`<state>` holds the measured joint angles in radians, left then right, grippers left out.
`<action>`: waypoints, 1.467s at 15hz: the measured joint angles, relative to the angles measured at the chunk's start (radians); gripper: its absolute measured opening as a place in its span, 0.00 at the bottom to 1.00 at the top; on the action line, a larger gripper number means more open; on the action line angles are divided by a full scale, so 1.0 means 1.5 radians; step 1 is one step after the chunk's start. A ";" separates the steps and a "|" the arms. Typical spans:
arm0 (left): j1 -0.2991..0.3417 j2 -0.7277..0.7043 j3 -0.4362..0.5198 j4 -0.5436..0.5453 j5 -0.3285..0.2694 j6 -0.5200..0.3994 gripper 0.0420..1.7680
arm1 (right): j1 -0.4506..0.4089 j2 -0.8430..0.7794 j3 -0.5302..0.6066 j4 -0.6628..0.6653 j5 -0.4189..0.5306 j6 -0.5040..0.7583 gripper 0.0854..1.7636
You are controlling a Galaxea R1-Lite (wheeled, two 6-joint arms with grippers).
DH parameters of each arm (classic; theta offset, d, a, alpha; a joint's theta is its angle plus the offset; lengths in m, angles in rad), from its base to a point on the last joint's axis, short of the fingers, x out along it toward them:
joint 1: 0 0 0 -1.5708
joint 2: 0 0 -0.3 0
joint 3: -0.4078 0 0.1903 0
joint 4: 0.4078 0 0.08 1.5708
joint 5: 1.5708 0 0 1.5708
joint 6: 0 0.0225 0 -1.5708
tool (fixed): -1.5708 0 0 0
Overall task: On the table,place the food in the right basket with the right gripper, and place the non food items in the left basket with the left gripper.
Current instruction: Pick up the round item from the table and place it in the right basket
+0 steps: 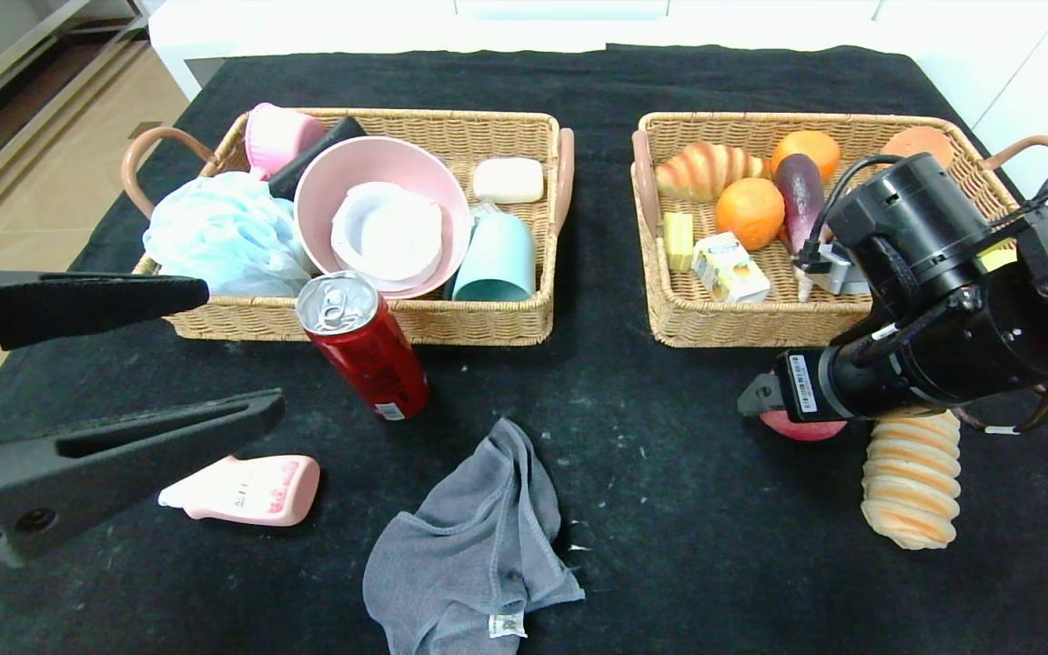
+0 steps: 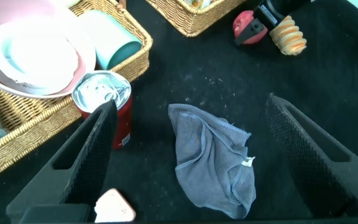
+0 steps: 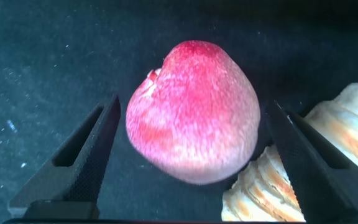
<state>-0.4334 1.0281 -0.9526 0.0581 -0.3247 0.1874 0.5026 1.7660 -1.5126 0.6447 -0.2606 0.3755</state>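
Below, right claw (image 3: pixel 191 155) spread wide around round fuzzy peach (image 3: pixel 192 112), ridged bread roll (image 3: pixel 303 168) beside, left claw (image 2: pixel 191 162) wide.

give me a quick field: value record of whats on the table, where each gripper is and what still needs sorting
left gripper: open, near the table's left edge, above the pink bottle
right gripper: open, fingers either side of the peach, not closed on it
unsorted food: peach, bread roll beside it, red can upright in front of the left basket
unsorted non-food: pink bottle lying down, grey cloth crumpled
right basket: already holds food
table: black cloth
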 joint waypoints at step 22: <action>0.000 -0.001 0.000 0.000 0.000 0.000 0.97 | 0.011 -0.006 0.003 0.006 0.005 0.008 0.67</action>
<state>-0.4334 1.0270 -0.9526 0.0581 -0.3247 0.1874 0.5194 1.7564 -1.5085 0.6532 -0.2530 0.3872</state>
